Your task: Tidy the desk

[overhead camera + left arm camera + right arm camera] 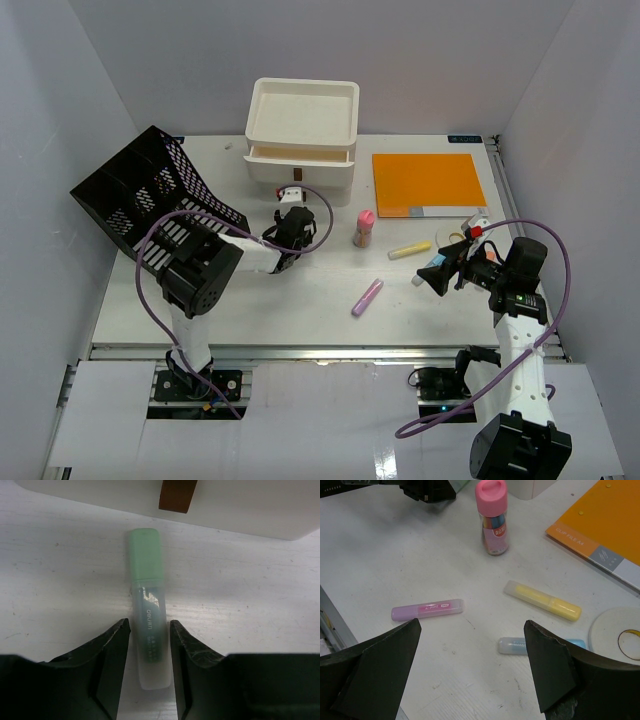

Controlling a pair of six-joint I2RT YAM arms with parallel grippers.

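The white desk [300, 310] carries scattered pens. My left gripper [292, 230] is low in front of the white drawer box [302, 125]. In the left wrist view its jaws [149, 630] are open and straddle a green highlighter [148, 605] lying flat on the desk, with thin gaps on both sides. My right gripper [440, 272] hovers wide open and empty [470, 625] above the desk. A blue highlighter [512, 645] lies beside its right finger. A pink highlighter [427, 610] and a yellow highlighter [542, 600] lie beyond it.
A black mesh rack [140, 195] leans at the back left. An orange folder [428, 182] lies at the back right. A pink-capped bottle [365, 229] stands mid-desk. A white roll of tape has a yellow-brown core. The drawer's brown handle [176, 495] is just past the green highlighter.
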